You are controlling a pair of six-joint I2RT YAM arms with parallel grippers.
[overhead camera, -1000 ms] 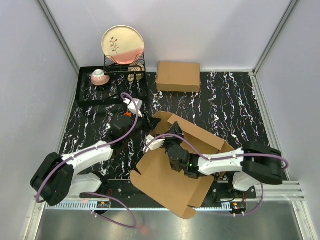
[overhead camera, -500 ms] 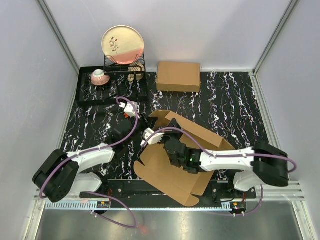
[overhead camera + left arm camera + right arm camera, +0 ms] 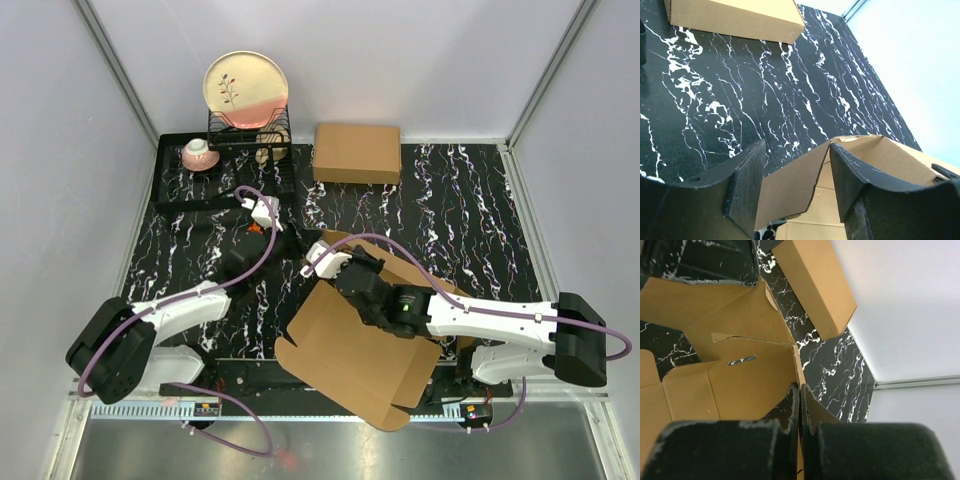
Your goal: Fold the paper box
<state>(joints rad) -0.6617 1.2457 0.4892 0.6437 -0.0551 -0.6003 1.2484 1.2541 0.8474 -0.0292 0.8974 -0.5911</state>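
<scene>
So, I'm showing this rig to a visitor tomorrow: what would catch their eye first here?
The big brown paper box, half folded, sprawls at the near middle of the black marbled table. The left gripper stands open around one raised flap; the right gripper is shut at a wall. A neat made-up box sits at the far edge.

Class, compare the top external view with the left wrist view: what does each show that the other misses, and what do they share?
Only the top external: the plate, cup and dish rack. Only the left wrist: the left hand up close, fingers open, with a flap of the paper box seen between them. Both: that box, the made-up box and the marbled table.
</scene>
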